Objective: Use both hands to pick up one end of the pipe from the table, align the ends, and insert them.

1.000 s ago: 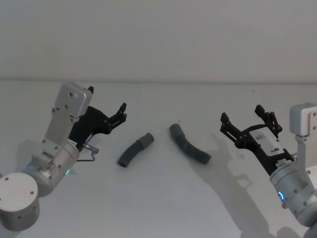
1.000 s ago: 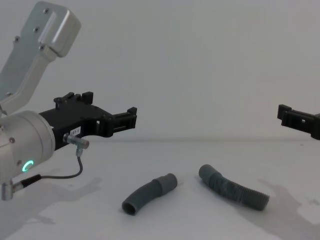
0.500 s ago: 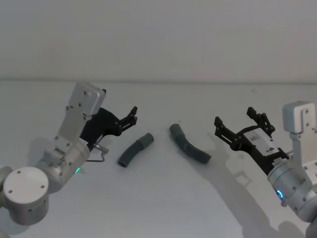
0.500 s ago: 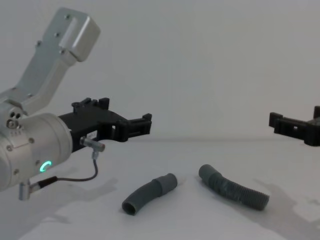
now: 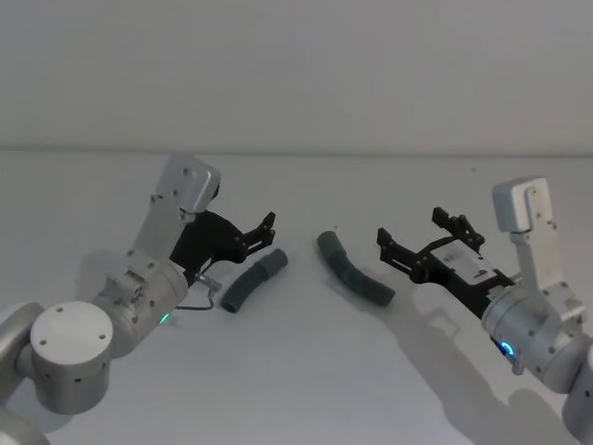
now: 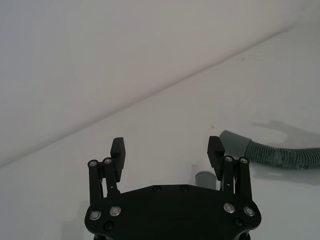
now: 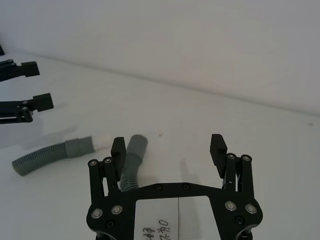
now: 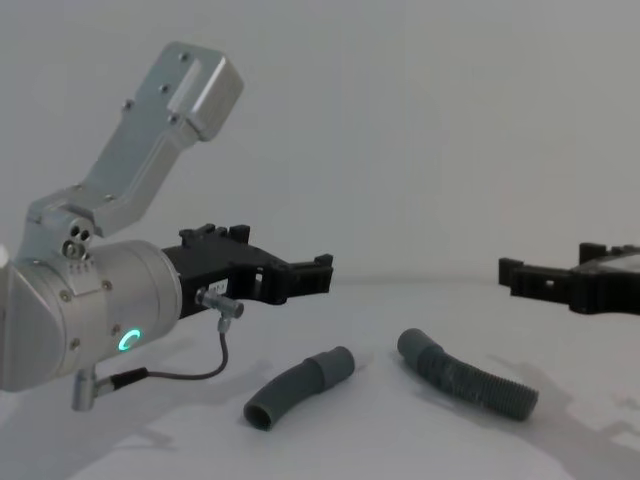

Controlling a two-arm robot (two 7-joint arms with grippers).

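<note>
Left gripper and right gripper flank the hoses, wide open, empty; we'd grip these light, bendy ribs near the cuffs.

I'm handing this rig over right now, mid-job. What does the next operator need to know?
Left pincer: open, empty, hovering off the table close beside the left hose piece.
Right pincer: open, empty, hovering to the right of the right hose piece.
Both pieces lie flat on the table, cuffed ends facing each other with a gap between them.
Done: nothing is grasped yet.
Left: grip each piece, lift, line up the cuffs, push them together.
</note>
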